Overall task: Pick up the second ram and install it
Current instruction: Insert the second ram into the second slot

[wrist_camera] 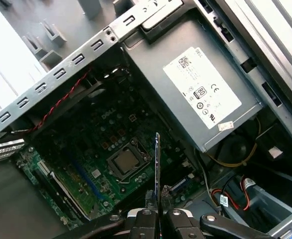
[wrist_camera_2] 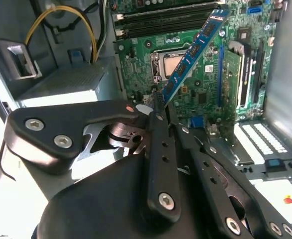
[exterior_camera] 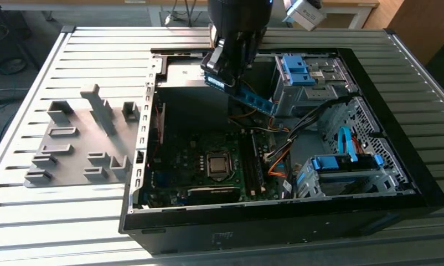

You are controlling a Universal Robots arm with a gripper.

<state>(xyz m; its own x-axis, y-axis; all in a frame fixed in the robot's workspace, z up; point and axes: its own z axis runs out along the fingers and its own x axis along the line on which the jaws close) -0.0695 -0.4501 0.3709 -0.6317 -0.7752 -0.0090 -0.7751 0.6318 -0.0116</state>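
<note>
Holding the second ram (exterior_camera: 253,101) near its middle, the pincer (exterior_camera: 217,71) hangs over the open computer case (exterior_camera: 399,183), which lies on its side on the slatted metal desk (exterior_camera: 96,50). The two fingers are pressed together on the stick, with only the thin board between them. This is clear in the first wrist view, where the pincer (wrist_camera: 156,213) shows the ram (wrist_camera: 157,164) edge-on as a narrow line. In the second wrist view the pincer (wrist_camera_2: 157,103) hides the lower end, and the ram (wrist_camera_2: 193,50) reaches out slanted above the green motherboard (wrist_camera_2: 201,94), apart from it and not seated in any slot. In the exterior view the stick is tilted. One end points toward the exterior view's right, near the upper drive cage (exterior_camera: 310,91).

Counting the things: one ram is in the pincer. One CPU socket (exterior_camera: 218,164) sits in the middle of the board. One grey power supply (wrist_camera: 201,94) with a white label lies in the case. The long dark memory slots (wrist_camera_2: 161,17) lie side by side beyond the socket; their exact number I cannot tell. Bright-blue drive clips (exterior_camera: 296,69) show at two places in the case. One grey holder tray (exterior_camera: 82,138) with upright blocks rests on the desk, at the exterior view's left of the case.
</note>
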